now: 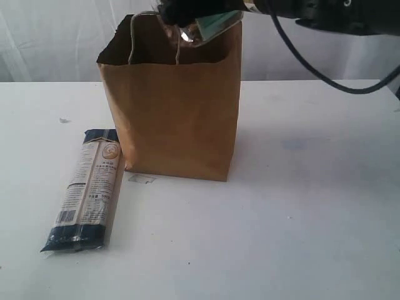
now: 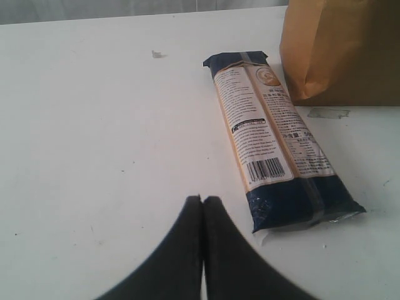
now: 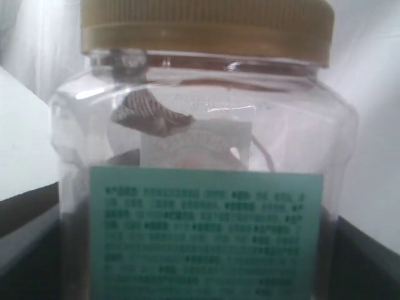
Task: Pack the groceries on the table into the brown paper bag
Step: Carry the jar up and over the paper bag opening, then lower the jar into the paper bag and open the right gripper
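Note:
A clear jar (image 3: 206, 156) with a yellow lid (image 3: 206, 28) and a green label fills the right wrist view. My right gripper (image 1: 190, 12) is shut on the jar (image 1: 203, 28), which hangs tilted over the open mouth of the brown paper bag (image 1: 175, 112); dark fingers (image 3: 369, 262) flank it on both sides. The long navy-beige pasta packet (image 1: 87, 187) lies flat on the table (image 1: 300, 219) to the left of the bag. My left gripper (image 2: 202, 200) is shut and empty, well above the table a little short of the packet (image 2: 275, 137).
The bag (image 2: 344, 50) stands upright with its cord handles (image 1: 131, 37) up. A small clear scrap (image 1: 142, 179) lies at its base, and a white crumb (image 1: 64, 120) at the far left. A black cable (image 1: 312, 62) loops from the right arm.

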Motion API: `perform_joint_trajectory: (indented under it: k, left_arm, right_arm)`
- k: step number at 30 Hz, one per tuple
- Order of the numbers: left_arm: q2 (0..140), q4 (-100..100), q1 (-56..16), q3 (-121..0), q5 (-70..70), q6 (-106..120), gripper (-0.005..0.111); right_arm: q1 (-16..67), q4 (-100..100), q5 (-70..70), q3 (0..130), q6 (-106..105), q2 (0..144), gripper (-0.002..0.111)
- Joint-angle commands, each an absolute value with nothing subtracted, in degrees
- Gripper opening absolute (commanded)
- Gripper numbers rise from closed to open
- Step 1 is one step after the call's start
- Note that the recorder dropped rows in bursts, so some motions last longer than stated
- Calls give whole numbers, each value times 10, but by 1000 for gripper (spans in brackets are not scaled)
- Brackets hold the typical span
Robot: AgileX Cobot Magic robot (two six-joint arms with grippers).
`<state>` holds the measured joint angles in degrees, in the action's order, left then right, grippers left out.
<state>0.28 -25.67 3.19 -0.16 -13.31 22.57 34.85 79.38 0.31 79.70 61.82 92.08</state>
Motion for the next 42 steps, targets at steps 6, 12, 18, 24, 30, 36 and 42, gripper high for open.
perform_joint_trajectory:
  k: [6,12,18,24,30,36,42]
  left_arm:
    - [0,-261,32,0,-133,223,0]
    - [0,-261,32,0,-133,223,0]
    - [0,-261,32,0,-133,223,0]
    - [0,-261,32,0,-133,223,0]
    - [0,-261,32,0,-133,223,0]
    - [0,-261,32,0,-133,223,0]
    - [0,-261,32,0,-133,223,0]
  right_arm:
    - [343,795,-5,816,612,964,16]
    - [343,795,69,816,612,964,39]
    - [343,795,68,816,612,964,48]
    - [343,794,68,816,617,964,48]
    - [343,790,65,816,621,964,48]
    - [343,790,5,816,632,964,51]
    - [343,790,-22,816,632,965,64]
